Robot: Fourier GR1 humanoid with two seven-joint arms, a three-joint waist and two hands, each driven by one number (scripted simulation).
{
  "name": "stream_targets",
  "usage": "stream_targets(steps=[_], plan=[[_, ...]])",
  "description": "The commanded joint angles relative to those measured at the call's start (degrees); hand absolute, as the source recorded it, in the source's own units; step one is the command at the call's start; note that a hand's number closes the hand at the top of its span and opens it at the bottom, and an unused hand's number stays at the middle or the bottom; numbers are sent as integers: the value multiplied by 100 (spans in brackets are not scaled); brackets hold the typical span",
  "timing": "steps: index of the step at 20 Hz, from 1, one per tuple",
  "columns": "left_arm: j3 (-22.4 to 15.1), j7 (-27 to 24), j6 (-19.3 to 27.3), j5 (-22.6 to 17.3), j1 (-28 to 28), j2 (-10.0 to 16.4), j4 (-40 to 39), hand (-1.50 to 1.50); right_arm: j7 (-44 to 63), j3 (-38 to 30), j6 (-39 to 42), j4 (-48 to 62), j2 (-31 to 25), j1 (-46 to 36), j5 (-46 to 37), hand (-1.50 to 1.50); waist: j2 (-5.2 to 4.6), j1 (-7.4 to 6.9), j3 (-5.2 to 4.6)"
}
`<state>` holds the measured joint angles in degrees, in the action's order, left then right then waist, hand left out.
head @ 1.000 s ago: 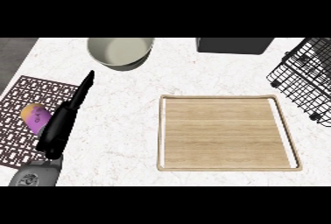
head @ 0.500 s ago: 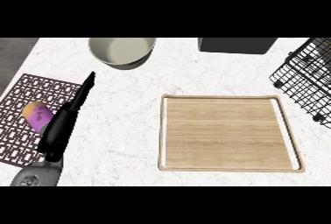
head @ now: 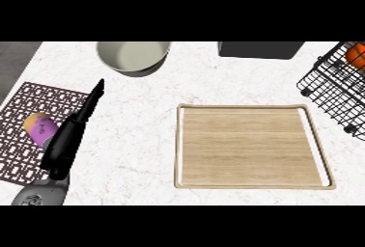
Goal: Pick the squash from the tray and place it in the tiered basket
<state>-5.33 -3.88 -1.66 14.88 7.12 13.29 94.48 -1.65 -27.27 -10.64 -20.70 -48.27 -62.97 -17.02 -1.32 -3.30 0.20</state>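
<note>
The wooden tray (head: 182, 144) lies flat on the white marble counter at centre right, with nothing on it. A black wire tiered basket (head: 329, 91) stands at the right edge, and an orange rounded object (head: 355, 53), partly cut off by the view's edge, sits inside it near the top. My left hand (head: 68, 140) rests at the lower left, open, with its straight fingers pointing up the counter and holding nothing. The right hand shows nowhere in the view.
A brown patterned mat (head: 21, 103) lies at the left edge with a purple and orange vegetable (head: 40, 127) on it, right beside my left hand. A grey bowl (head: 133, 55) and a dark box (head: 260, 49) stand at the back.
The basket has shifted slightly to the right in the view, and the orange object now shows inside it. My left hand has not moved.
</note>
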Motion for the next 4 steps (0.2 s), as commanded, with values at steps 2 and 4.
stream_targets(steps=[2,4], plan=[[32,18,48,34,-112,-11,29,0,-121,-454,-882,193,-675,109,116,-150,1,58,0],[109,136,-35,-34,23,46,66,0,-99,-608,-874,359,-949,281,199,-150,19,137,2]])
